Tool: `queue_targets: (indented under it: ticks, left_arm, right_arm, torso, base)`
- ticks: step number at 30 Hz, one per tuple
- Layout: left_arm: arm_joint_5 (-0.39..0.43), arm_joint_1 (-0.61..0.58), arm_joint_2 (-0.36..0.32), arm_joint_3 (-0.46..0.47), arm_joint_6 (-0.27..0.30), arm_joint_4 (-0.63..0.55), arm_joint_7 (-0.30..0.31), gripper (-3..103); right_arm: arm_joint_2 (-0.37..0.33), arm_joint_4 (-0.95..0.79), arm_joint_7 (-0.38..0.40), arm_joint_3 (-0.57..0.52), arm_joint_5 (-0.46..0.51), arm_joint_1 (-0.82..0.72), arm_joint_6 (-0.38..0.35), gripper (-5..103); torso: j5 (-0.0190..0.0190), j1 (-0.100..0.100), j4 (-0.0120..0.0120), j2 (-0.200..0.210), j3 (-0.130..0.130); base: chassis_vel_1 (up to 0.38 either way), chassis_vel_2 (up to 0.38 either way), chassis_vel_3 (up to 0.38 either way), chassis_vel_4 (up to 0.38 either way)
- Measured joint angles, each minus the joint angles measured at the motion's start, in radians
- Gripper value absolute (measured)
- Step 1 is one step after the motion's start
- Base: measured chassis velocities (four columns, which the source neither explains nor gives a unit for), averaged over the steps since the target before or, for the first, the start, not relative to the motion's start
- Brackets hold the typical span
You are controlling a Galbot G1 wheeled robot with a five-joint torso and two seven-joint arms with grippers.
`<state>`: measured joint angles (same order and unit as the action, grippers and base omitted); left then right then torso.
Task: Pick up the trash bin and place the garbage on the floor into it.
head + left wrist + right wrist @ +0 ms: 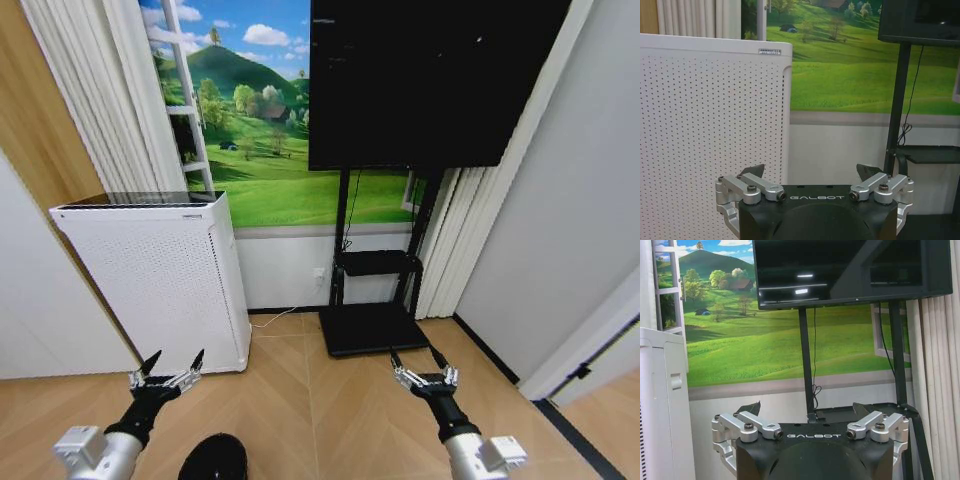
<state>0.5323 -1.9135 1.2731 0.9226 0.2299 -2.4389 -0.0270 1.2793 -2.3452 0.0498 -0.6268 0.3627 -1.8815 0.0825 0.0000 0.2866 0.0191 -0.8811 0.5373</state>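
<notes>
Two tools hang above the wood floor point(300, 400), fingers spread apart: left tool point(166, 366), right tool point(420, 361). The trash bin point(213, 460) stands just below and beside the left tool.

"GALBOT" in white on the left tool point(814, 176), "GALBOT" likewise on the right tool point(809, 410), appliance sticker point(769, 51) too small to read

Glossy black screen point(430, 80), matt white perforated appliance point(160, 290), smooth wood-look floor point(320, 410), brushed-metal end effector linkages.

Open left pincer point(170, 366) above trash bin point(214, 459); right pincer point(418, 361) open
</notes>
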Motion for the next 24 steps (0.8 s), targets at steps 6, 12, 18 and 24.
queue_targets:
  ticks: [6, 12, 18, 24]
  left_arm:
    - [0.0, 0.0, 0.0, 0.0, 0.0, 0.0, 0.0, 100]
    - [0.0, 0.0, 0.0, 0.0, 0.0, 0.0, 0.0, 100]
    - [0.0, 0.0, 0.0, 0.0, 0.0, 0.0, 0.0, 100]
    - [0.0, 0.0, 0.0, 0.0, 0.0, 0.0, 0.0, 100]
  right_arm:
    - [0.0, 0.0, 0.0, 0.0, 0.0, 0.0, 0.0, 100]
    - [0.0, 0.0, 0.0, 0.0, 0.0, 0.0, 0.0, 100]
    - [0.0, 0.0, 0.0, 0.0, 0.0, 0.0, 0.0, 100]
    - [0.0, 0.0, 0.0, 0.0, 0.0, 0.0, 0.0, 100]
  torso:
    - [0.0, -0.001, 0.0001, 0.002, -0.001]
    - [-0.0002, -0.002, -0.0002, 0.003, -0.002]
    - [0.0, -0.003, -0.0004, 0.004, -0.003]
    - [-0.0002, -0.003, -0.0001, 0.005, -0.003]
  base:
    - [0.17, -0.158, -0.169, 0.167]
    - [0.235, -0.237, -0.24, 0.239]
    - [0.292, -0.292, -0.287, 0.292]
    - [0.356, -0.355, -0.352, 0.358]
